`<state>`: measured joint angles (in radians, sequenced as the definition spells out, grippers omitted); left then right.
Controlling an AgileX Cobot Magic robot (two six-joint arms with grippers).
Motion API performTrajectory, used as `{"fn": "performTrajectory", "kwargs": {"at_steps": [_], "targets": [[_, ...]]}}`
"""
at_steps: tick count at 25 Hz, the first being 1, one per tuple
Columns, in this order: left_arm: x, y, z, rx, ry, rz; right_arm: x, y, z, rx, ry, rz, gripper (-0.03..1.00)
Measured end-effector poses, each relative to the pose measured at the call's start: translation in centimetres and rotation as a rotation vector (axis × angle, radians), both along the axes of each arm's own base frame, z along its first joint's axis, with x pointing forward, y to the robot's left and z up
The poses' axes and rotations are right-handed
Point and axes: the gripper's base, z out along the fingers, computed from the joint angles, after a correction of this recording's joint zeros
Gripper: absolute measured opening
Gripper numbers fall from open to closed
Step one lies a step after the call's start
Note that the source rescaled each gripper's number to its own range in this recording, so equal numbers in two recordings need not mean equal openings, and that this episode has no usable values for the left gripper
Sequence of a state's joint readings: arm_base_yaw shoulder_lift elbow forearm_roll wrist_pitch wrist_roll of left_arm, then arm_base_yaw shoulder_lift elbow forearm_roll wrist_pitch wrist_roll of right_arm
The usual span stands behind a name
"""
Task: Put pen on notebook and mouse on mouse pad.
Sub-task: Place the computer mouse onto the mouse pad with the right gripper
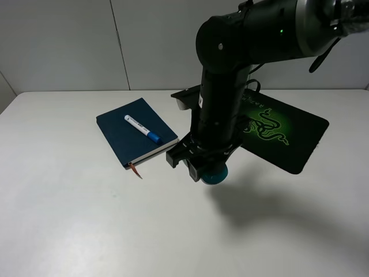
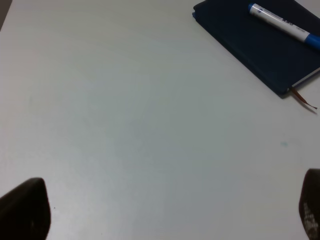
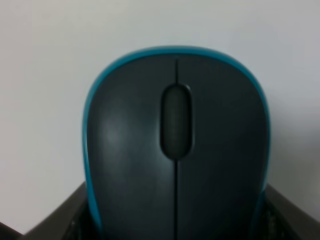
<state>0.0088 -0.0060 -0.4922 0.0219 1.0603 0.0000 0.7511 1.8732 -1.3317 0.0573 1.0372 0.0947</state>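
The white pen with its blue cap lies diagonally on the navy notebook at the left centre of the table. The left wrist view shows the same pen on the notebook. My right gripper is shut on the dark grey, teal-sided mouse and holds it above the table, just off the near left edge of the black mouse pad. The mouse fills the right wrist view. My left gripper is open over bare table, away from the notebook.
The right arm hides the pad's left part. A reddish ribbon bookmark sticks out of the notebook's near corner. White table stretches along the front and left; a pale wall stands behind.
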Motion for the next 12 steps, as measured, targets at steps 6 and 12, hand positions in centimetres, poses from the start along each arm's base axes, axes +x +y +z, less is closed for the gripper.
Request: {"fn": "performTrajectory", "kwargs": {"at_steps": [6, 12], "targets": [[0.0, 0.0, 0.0, 0.0, 0.0, 0.0, 3.1, -3.1, 1.2, 0.003, -0.013, -0.033, 0.53], [0.0, 0.0, 0.0, 0.0, 0.0, 0.0, 5.9, -7.0, 1.3, 0.007, -0.034, -0.083, 0.53]]}}
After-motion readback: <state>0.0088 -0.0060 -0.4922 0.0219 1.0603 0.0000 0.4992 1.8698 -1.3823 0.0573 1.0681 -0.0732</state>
